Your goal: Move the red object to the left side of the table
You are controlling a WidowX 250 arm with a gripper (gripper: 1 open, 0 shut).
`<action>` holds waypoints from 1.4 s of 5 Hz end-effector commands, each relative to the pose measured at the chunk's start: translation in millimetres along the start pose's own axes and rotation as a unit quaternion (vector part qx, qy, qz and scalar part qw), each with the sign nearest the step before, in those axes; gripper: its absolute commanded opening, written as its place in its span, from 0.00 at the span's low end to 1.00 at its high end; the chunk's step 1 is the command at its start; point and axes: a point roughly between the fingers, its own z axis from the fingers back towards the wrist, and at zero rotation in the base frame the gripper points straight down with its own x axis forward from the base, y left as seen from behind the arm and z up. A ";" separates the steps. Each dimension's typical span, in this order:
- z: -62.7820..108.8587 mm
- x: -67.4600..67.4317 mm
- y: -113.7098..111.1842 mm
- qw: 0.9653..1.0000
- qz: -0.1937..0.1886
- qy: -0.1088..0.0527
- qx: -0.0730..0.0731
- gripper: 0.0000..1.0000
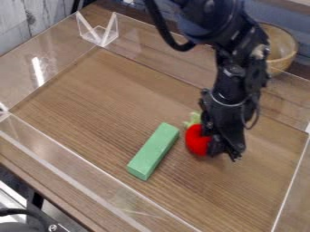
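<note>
The red object [198,140] is a small bright-red strawberry-like toy with a green leafy top. It sits low over the brown wood-grain table [109,100], right of centre. My gripper [219,145] reaches down from the black arm and is shut on the red object from its right side. The fingers cover part of the toy. Whether the toy rests on the wood or hangs just above it I cannot tell.
A flat light-green block [154,150] lies diagonally just left of the toy. Low clear acrylic walls [49,54] border the table. A round wooden bowl [281,45] stands at the back right, beyond the wall.
</note>
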 end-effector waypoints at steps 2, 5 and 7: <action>16.0 -18.3 0.7 0.998 0.042 0.009 -0.035 0.00; 44.7 -20.5 3.4 0.995 0.076 -0.012 -0.059 0.00; 66.9 -17.0 8.7 0.992 0.100 -0.034 -0.070 0.00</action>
